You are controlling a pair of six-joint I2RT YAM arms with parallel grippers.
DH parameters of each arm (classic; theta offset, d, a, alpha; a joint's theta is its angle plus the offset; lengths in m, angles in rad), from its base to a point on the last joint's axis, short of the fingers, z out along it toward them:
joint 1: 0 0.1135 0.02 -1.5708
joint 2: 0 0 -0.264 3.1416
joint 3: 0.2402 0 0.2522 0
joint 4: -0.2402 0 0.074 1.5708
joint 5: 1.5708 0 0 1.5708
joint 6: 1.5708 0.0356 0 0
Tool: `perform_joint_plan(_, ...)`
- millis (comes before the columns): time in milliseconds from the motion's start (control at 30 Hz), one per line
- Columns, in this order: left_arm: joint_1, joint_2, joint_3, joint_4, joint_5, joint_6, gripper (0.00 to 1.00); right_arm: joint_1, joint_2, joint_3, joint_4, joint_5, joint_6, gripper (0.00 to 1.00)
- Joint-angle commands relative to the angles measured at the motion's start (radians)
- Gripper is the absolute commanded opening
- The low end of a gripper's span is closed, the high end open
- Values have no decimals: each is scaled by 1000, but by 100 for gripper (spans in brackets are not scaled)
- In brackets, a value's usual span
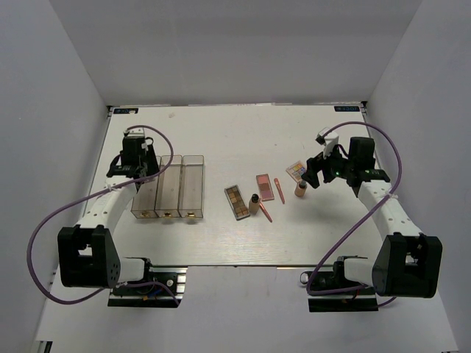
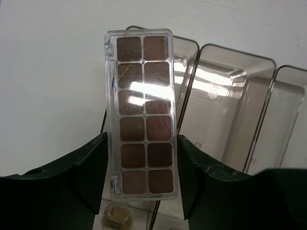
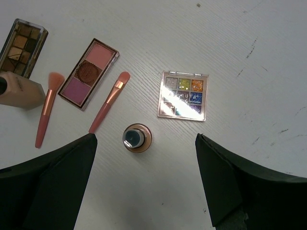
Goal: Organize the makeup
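White counter (image 1: pixel 235 235), clear box (image 1: pixel 168 187) with three long slots on the left. The left claw (image 2: pixel 141 163) is clamped on the long sides of a brown palette (image 2: pixel 144 115), held over the box's leftmost slot, lengthwise I'd guess so it drops into that narrow slot. From the top camera you can barely make the palette out; the wrist cam shows the grip clearly.

The right claw (image 3: pixel 145 158) is spread wide with nothing in it, hanging over the right-side pile: multicolour palette (image 3: pixel 183 95), pink palette (image 3: pixel 88 73), gold palette (image 3: pixel 21 45). A tan bottle (image 3: pixel 136 137) stands cap-up right under it, probably the next pick. A second bottle (image 3: pixel 19 90) stands upright, with two coral sticks (image 3: pixel 108 103) beside the pink palette.
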Motion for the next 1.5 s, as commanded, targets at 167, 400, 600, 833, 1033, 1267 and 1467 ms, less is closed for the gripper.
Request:
perform_joint_plan(167,36,-14,-97,46,107,114,10,-4,-7,-31,41,-27,20,89)
perform_joint_plan(400,46,0,-117,90,92,134,41,0,-11,-31,35,-36,18,89)
perform_joint_plan(600,46,-1,-110,75,38,111,62,-2,-9,-28,25,-48,11,89)
perform_joint_plan(833,46,-17,-59,46,43,96,73,0,-3,-13,7,-76,-6,89)
perform_joint_plan(1033,46,-20,-38,33,43,96,78,-4,0,-3,-7,-85,-19,89)
perform_joint_plan(1267,23,-83,62,38,253,75,72,-2,-3,12,-27,-97,-34,89)
perform_joint_plan(1467,-69,47,197,32,555,-94,60,-2,29,20,33,-59,27,89)
